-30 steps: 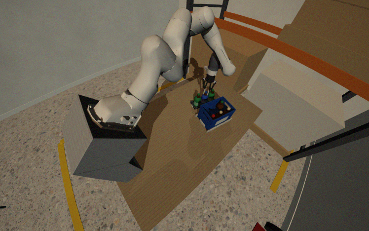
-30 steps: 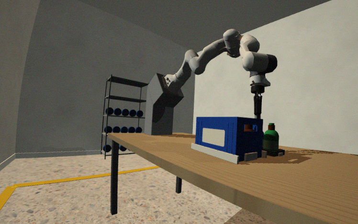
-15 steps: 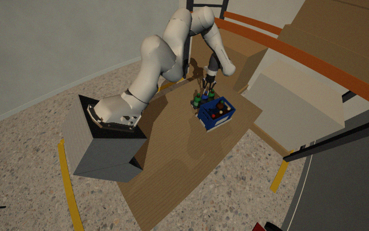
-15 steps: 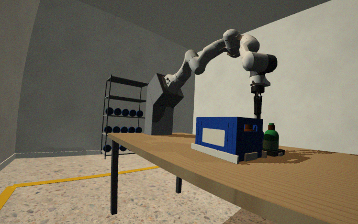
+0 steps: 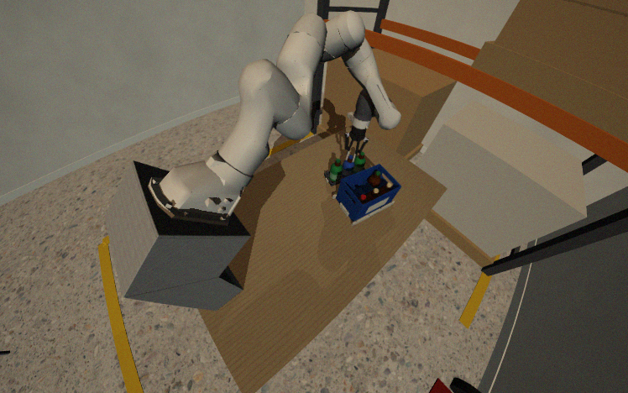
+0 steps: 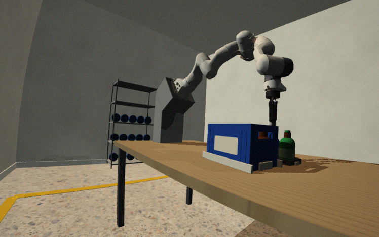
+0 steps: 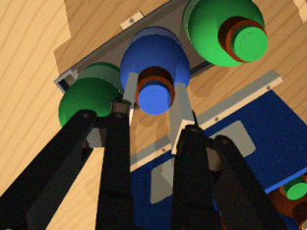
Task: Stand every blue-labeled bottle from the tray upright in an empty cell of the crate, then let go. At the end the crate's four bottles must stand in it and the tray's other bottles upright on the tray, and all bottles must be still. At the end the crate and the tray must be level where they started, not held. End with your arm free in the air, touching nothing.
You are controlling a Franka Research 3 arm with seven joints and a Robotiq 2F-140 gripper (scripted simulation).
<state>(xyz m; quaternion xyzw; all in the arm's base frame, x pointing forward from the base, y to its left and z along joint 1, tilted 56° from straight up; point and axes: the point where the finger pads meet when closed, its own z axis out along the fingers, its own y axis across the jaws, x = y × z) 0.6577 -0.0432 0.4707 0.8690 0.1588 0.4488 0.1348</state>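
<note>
A blue-labeled bottle (image 7: 155, 56) (image 5: 348, 165) with a blue cap stands upright on the grey tray (image 7: 110, 44) (image 5: 327, 176) between two green-labeled bottles (image 7: 223, 29) (image 7: 84, 100) (image 5: 335, 170) (image 5: 360, 159). My gripper (image 7: 153, 91) (image 5: 355, 149) (image 6: 272, 122) reaches straight down over it, and its finger pads press on both sides of the bottle's brown neck. The blue crate (image 5: 370, 203) (image 6: 251, 145) (image 7: 276, 118) stands right beside the tray with several bottles (image 5: 374, 179) in it. In the exterior view the crate hides the blue-labeled bottle; one green bottle (image 6: 286, 146) shows.
The crate rests against pale stop strips (image 6: 227, 162) on the wooden table (image 5: 296, 259). My arm's grey pedestal (image 5: 175, 264) stands at the table's left end. Large boxes (image 5: 499, 185) stand beyond the right edge. A shelf with blue cylinders (image 6: 131, 118) is far behind.
</note>
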